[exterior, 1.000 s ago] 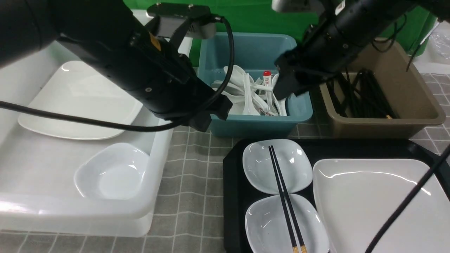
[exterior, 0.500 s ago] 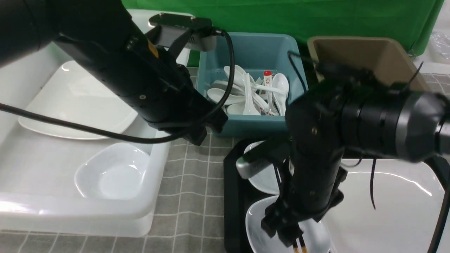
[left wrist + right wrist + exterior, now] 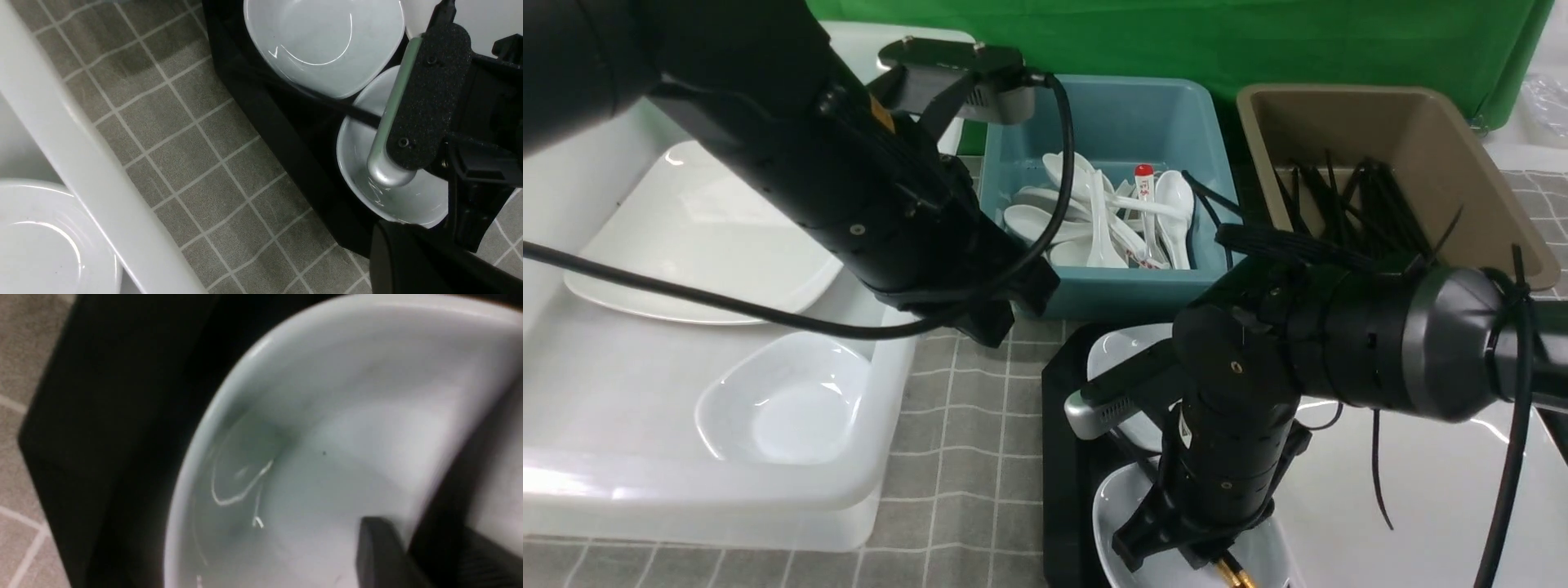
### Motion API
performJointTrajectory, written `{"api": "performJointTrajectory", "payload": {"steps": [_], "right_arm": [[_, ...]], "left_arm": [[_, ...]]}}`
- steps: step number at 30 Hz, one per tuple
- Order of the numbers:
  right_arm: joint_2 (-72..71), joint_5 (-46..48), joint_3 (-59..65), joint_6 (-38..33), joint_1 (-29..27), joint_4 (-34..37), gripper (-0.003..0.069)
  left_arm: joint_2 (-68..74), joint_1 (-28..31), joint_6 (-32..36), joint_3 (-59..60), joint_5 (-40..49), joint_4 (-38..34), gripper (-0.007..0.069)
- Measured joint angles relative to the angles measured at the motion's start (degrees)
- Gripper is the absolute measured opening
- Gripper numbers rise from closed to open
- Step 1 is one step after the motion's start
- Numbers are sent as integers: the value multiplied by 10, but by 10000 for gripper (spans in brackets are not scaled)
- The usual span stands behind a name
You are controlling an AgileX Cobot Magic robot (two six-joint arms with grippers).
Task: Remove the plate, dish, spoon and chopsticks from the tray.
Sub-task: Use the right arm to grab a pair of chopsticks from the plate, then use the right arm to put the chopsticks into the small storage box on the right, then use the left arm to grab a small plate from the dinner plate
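- The step in hand appears to be the pickup of the chopsticks (image 3: pixel 1233 573). The right end effector (image 3: pixel 1172 555) is down over the near dish (image 3: pixel 1115 514) on the tray (image 3: pixel 1062 482). It sits at the tan-tipped end of the pair, which pokes out just past it.
- Whether its jaws have closed on the pair cannot be told. The front view hides the contact behind the wrist. The right wrist view is blurred, showing only a dark finger above the dish's hollow.
- In the left wrist view the chopsticks show as a thin black line passing along the far dish's edge toward the near one.
- The left end effector (image 3: pixel 992 318) is closed, with nothing seen in it. It hangs above the table (image 3: pixel 964 457) between the white tub (image 3: pixel 882 384) and the teal bin (image 3: pixel 1111 114), clear of the tray.
- The plate (image 3: pixel 1429 523) sits on the tray's right part, beside the two dishes and partly under the right arm. No spoon shows on the tray; spoons (image 3: pixel 1094 220) lie in the teal bin.
- Judged from this, both dishes, the plate and the chopsticks have yet to leave the tray.
- The next move calls for a firm pinch on both sticks together. Then comes a lift high enough for the far ends to clear the dish rims, and a carry to the brown bin (image 3: pixel 1462 171), where black chopsticks already lie. Held near one end, the pair may droop or one stick may slip.
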Motion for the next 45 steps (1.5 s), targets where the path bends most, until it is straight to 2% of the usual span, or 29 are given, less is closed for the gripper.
{"api": "performJointTrajectory", "payload": {"steps": [11, 14, 16, 19, 21, 22, 24, 26, 27, 32, 39, 41, 43, 44, 45], "right_arm": [[-93, 47, -19, -9, -7, -4, 145], [-142, 43, -44, -28, -48, -4, 145], [-158, 27, -68, -42, -89, -4, 145], [-156, -36, -116, -69, -173, -5, 145], [-149, -61, -130, -75, -198, -6, 145], [-131, -97, -154, -77, -236, -7, 145], [-97, -139, -184, -79, -278, -8, 145], [-76, -156, -201, -79, -298, -8, 145], [-48, -185, -222, -79, -324, -8, 145], [20, -214, -249, -79, -361, -9, 160], [49, -163, -252, -79, -371, -9, 450], [39, -140, -252, -79, -371, -9, 455], [10, -74, -252, -93, -369, -8, 370], [6, -62, -252, -95, -368, -8, 357], [-12, -31, -252, -107, -366, -8, 281]], "left_arm": [[0, 0, 4, 0, -14, -1, 1], [0, 0, 17, 0, -74, -6, 1], [0, 0, 51, 0, -132, -26, 1], [0, -1, 161, 0, -242, -112, 1], [1, -4, 215, 0, -293, -155, 1], [3, -12, 254, 0, -342, -184, 1], [11, -24, 283, 0, -395, -203, 1], [17, -29, 289, 0, -407, -206, 1], [27, -32, 290, 0, -406, -208, 1], [44, -34, 256, 0, -365, -189, 1], [51, -34, 169, 0, -218, -86, 1], [56, -34, 166, 0, -194, -83, 1], [75, -37, 164, 0, -138, -76, 1], [79, -38, 164, 0, -139, -74, 1], [90, -43, 163, 0, -114, -67, 1]]}}
